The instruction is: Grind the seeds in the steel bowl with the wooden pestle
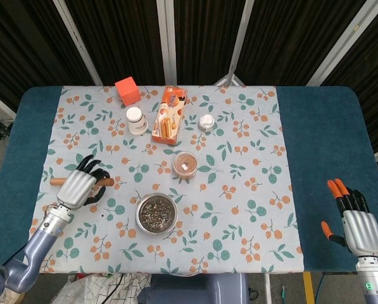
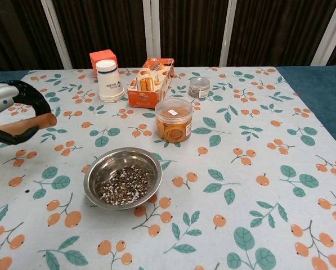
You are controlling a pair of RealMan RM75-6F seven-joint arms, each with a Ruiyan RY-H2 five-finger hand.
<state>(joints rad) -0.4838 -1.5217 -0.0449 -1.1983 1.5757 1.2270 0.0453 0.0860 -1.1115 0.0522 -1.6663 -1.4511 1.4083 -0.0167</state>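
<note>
The steel bowl point(image 1: 156, 213) with dark seeds stands on the flowered cloth near the front edge; its rim point(image 2: 94, 169) shows in the chest view. My left hand point(image 1: 78, 186) is low over the cloth, well to the left of the bowl, fingers curled around the wooden pestle point(image 1: 107, 182). The pestle point(image 2: 27, 124) lies about level, its rounded end pointing toward the bowl, and the same left hand point(image 2: 7, 101) wraps over it. My right hand point(image 1: 358, 227) hangs off the table's front right corner, fingers apart and holding nothing.
Behind the bowl stands a plastic jar point(image 1: 185, 164) with orange contents. Further back are a white cup point(image 1: 136, 119), an open snack box point(image 1: 168, 115), a small tin jar point(image 1: 206, 121) and an orange cube point(image 1: 128, 90). Blue table point(image 1: 321, 139) borders the cloth.
</note>
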